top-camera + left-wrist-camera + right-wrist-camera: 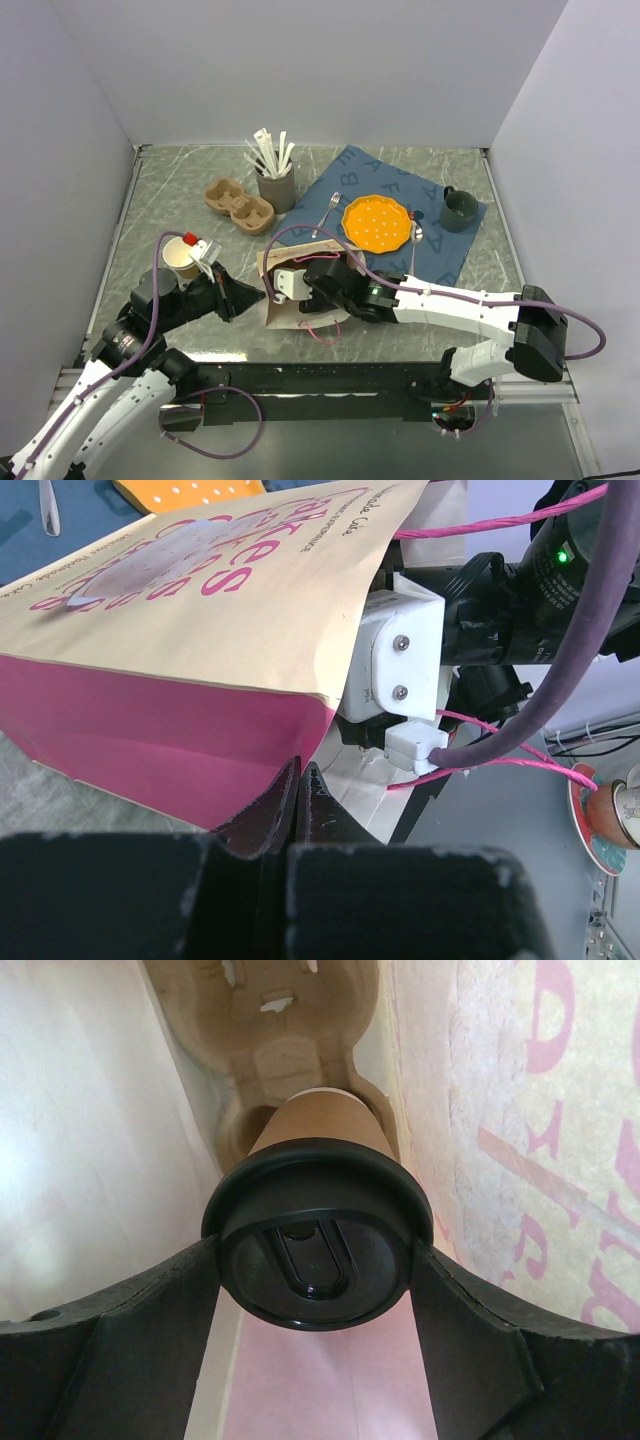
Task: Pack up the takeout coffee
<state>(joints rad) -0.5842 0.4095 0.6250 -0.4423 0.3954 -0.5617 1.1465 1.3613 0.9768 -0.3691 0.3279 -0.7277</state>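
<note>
The takeout coffee [316, 1235], a kraft-brown cup with a black sip lid, is held by its lid rim between my right gripper's [316, 1252] two fingers. It is inside the paper bag [520, 1110], and its base points at a cardboard cup carrier [280, 1050] deeper in. From above, the bag [275, 312] stands upright with the right arm [345, 288] reaching into its mouth; the cup is hidden there. My left gripper [248, 295] is shut on the bag's edge, and in its own view its fingertips [298, 772] pinch the pink side of the bag [200, 610].
A lidless paper cup [183, 258] stands at the left beside the left arm. A second cardboard carrier [238, 203] and a grey holder of utensils [275, 185] stand behind. A blue cloth [450, 245] carries an orange plate [377, 220], a dark mug [458, 208], a fork and a spoon.
</note>
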